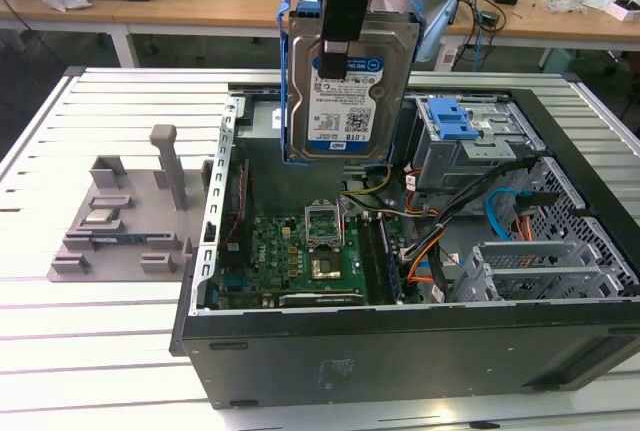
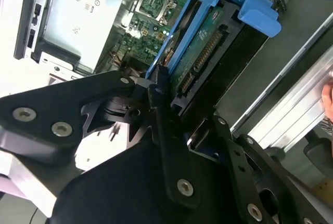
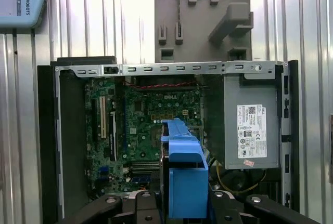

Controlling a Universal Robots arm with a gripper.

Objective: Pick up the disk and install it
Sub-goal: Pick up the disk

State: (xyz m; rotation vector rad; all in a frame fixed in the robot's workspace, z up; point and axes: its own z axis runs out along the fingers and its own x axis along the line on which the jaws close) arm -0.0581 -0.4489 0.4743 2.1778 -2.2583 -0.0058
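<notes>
The disk [image 1: 348,91], a silver hard drive with a white-and-blue label in a blue bracket, hangs upright in the air above the open computer case [image 1: 400,351]. My gripper [image 1: 337,46] is shut on its upper edge, one black finger lying over the label. In the second wrist view the disk [image 2: 204,42] shows its green circuit-board side, clamped between the black fingers [image 2: 162,110] of the gripper [image 2: 179,96]. In the first wrist view the blue bracket of the disk [image 3: 183,174] points down over the motherboard [image 3: 145,125], with the gripper [image 3: 182,203] around it.
Inside the case, a drive cage with a blue latch [image 1: 455,118] sits at the exterior view's right, with cables [image 1: 440,241] beside it. The power supply [image 3: 250,125] fills one end. A grey fixture [image 1: 125,221] holding a small silver chip [image 1: 100,216] lies on the slatted table [image 1: 90,351].
</notes>
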